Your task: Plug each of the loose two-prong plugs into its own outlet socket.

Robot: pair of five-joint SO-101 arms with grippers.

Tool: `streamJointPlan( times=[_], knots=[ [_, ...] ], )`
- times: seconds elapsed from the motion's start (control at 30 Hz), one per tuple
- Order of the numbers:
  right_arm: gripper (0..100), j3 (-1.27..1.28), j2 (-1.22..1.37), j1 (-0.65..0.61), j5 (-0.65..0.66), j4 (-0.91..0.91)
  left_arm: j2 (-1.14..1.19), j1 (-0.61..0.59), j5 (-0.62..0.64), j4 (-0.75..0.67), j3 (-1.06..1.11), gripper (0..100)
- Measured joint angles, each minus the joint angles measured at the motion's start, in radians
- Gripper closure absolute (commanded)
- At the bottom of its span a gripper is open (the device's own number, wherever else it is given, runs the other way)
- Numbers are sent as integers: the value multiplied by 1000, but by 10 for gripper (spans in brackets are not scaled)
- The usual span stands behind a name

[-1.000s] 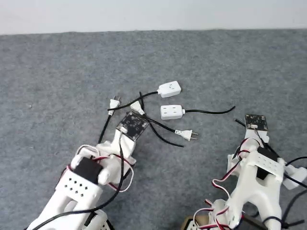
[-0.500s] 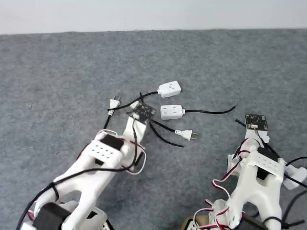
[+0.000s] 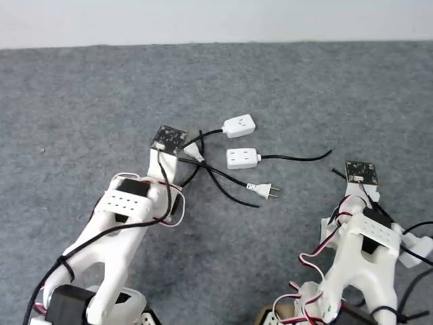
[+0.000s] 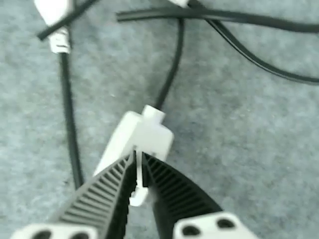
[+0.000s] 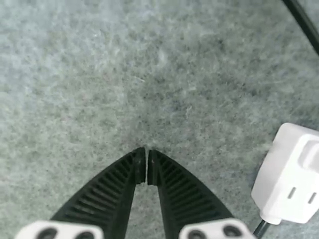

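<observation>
Grey felt tabletop [image 3: 81, 101] underneath, and on it a white outlet socket, lying unheld beneath the shut ribbed fingers of the left pincer [image 4: 138, 160], with its black cord [image 4: 172, 74] leading away ahead of the tips. Moved lower within the last second over this socket, still free and unheld. By the look of it, no plug secured, with nothing plugged in yet. Off to that pincer's right, the first outlet socket [image 3: 239, 124] and second outlet socket [image 3: 242, 158], then a plug [image 3: 262, 190] farther out past crossed cords. Well apart, the right pincer [image 5: 146, 152], pressed together on nothing over bare felt, a white two-slot socket [image 5: 291, 181] just beside it. Pale wall [image 3: 203, 20] beyond the far edge.
</observation>
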Motion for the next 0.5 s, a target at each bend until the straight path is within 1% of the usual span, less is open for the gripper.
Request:
streamJointPlan(
  times=[0.2,0.27,0.37,0.5],
  knots=[
    [987,0,0,0,0,0,9,-12,-72,-2,0,979],
    [987,0,0,0,0,0,9,-14,-110,-2,0,946],
    [987,0,0,0,0,0,9,-17,-207,-2,0,882],
    [987,0,0,0,0,0,8,-60,-308,-2,-3,814]
  ],
)
